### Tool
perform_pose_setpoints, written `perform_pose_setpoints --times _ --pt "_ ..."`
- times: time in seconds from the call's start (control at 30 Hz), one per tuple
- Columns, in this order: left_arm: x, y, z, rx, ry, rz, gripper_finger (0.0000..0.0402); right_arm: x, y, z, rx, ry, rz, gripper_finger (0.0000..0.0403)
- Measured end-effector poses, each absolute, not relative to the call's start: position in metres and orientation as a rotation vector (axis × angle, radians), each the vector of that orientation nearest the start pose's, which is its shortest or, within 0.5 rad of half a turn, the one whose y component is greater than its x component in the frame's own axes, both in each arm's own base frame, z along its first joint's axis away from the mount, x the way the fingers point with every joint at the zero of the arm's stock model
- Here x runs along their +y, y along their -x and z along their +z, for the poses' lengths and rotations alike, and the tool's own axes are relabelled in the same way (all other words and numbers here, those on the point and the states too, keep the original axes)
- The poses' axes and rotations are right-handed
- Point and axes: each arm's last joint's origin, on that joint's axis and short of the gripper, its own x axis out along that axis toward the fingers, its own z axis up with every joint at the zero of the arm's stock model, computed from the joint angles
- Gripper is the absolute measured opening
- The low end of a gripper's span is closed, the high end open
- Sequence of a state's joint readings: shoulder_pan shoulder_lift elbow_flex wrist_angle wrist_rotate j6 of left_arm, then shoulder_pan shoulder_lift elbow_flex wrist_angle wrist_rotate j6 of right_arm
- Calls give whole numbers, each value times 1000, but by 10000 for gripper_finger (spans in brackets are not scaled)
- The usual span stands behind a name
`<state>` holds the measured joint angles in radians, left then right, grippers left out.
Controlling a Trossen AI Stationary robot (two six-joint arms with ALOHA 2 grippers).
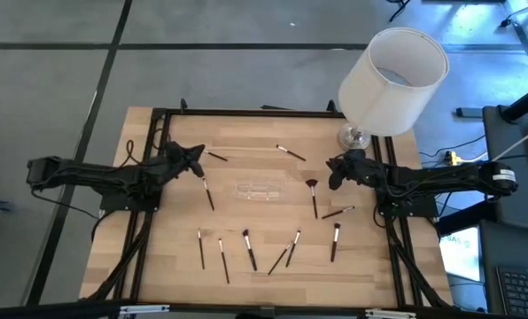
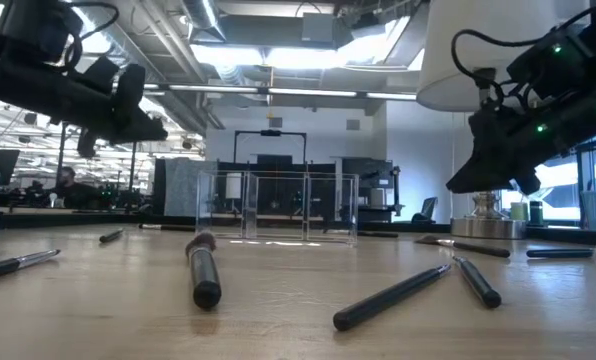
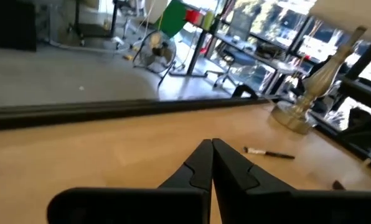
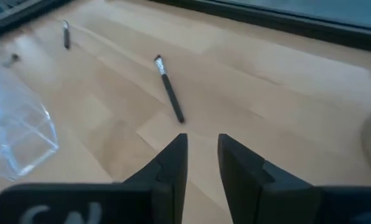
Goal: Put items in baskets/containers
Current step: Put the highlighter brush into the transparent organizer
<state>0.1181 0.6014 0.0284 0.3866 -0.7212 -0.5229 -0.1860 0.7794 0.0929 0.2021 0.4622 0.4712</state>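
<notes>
Nearest the front edge, well short of the clear holder [image 1: 260, 190]: a loose row of makeup brushes [image 1: 249, 250] lying flat on the wooden table [image 1: 158, 266], bristles mostly pointing toward the holder, scattered rather than sorted — probably spread out so each can be picked singly. Further in, toward the holder's right: a fan-tipped brush [image 1: 313, 197] just beside it, and another short one [image 1: 337, 212] beyond that. To the holder's left, a single dark brush [image 1: 207, 193] lying just under the left gripper [image 1: 196, 166].

At mid-table, the holder itself — lying or standing low, transparent, apparently with nothing in it; no brush seen inside from the level view [image 2: 276, 208] either. Task judged barely begun.

Left of the holder: left gripper raised off the wood, fingers [image 3: 201, 165] pressed together, nothing between them. Right of the holder: right gripper [image 1: 337, 170] hanging clear of the table, fingers [image 4: 173, 163] parted by a narrow gap, empty, looking toward a pale-tipped brush [image 4: 169, 96].

Beyond the holder, near the far edge: two more brushes [image 1: 291, 152], then the lamp [image 1: 390, 81] at the far right corner, no part of the sorting.
</notes>
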Motion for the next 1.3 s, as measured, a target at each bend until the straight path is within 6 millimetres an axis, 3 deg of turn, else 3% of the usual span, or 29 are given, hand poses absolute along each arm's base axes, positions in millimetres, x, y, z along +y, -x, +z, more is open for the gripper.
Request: perform_pose_setpoints --times 0.2,0.5,0.7,0.83,1.07,1.2,1.3 --pt "35 -130 144 6 489 891 10 -39 -140 136 336 -346 -727 89" --pt "43 -131 131 67 412 1082 36 -42 -145 135 296 -363 -766 89" --pt "53 -135 136 -19 408 1124 51 -42 -147 131 299 -425 -756 89" --pt "56 -141 151 -130 386 1045 47 -36 -147 126 355 -517 -675 89" --pt "48 -162 163 75 161 890 35 -13 -145 117 481 -650 -549 89" --pt "43 -172 167 87 151 863 37 -8 -150 123 450 -775 -560 89" --pt "39 -180 171 100 129 779 39 -7 -159 139 444 -785 -575 89"
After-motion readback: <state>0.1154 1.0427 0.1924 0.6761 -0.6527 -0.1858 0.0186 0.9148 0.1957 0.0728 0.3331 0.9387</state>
